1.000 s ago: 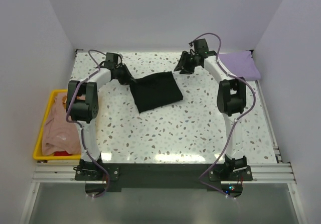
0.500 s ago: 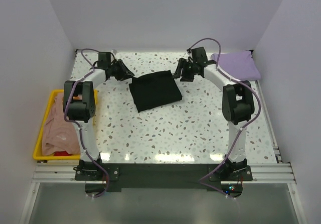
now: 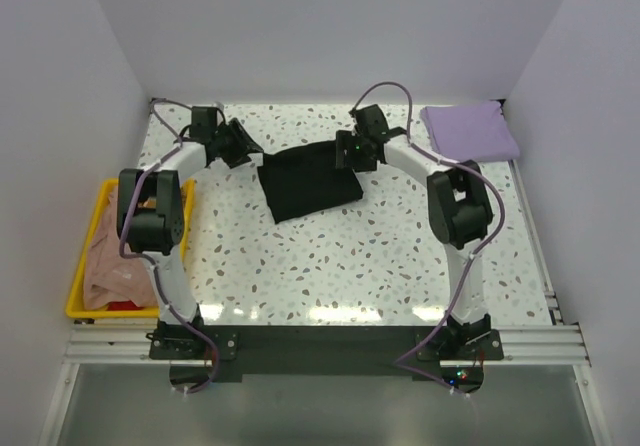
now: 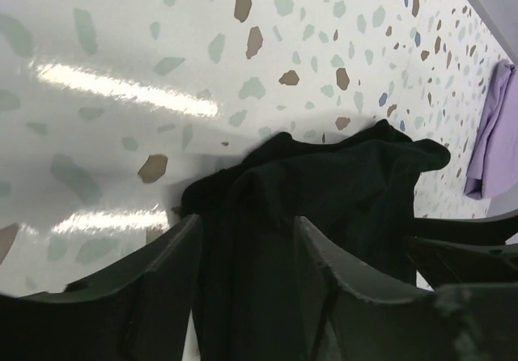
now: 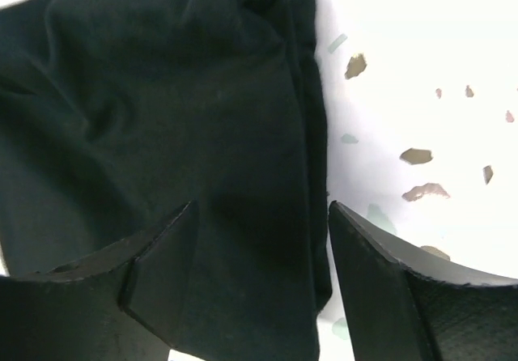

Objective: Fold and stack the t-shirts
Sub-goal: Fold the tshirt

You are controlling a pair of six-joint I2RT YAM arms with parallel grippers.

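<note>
The black t-shirt [image 3: 310,186] lies folded in a rough square on the far middle of the table. My left gripper [image 3: 248,152] hovers at its far left corner, open, and its fingers [image 4: 166,264] straddle a bunched fold of the black t-shirt [image 4: 340,183]. My right gripper [image 3: 346,155] is at the far right corner, also open. Under and between its fingers [image 5: 368,252] lies the edge of the black t-shirt [image 5: 154,110]. The lavender t-shirt [image 3: 470,131] lies folded at the far right. The peach t-shirt [image 3: 118,251] lies crumpled in the tray.
A yellow tray [image 3: 78,284] stands off the table's left edge. White walls close in the back and both sides. The lavender t-shirt [image 4: 488,134] shows at the right edge of the left wrist view. Purple cables loop above both arms.
Both grippers have opened wider. The right gripper has come left and nearer, from beside the lavender shirt to the black shirt's far right corner. The left arm shifted slightly left.
</note>
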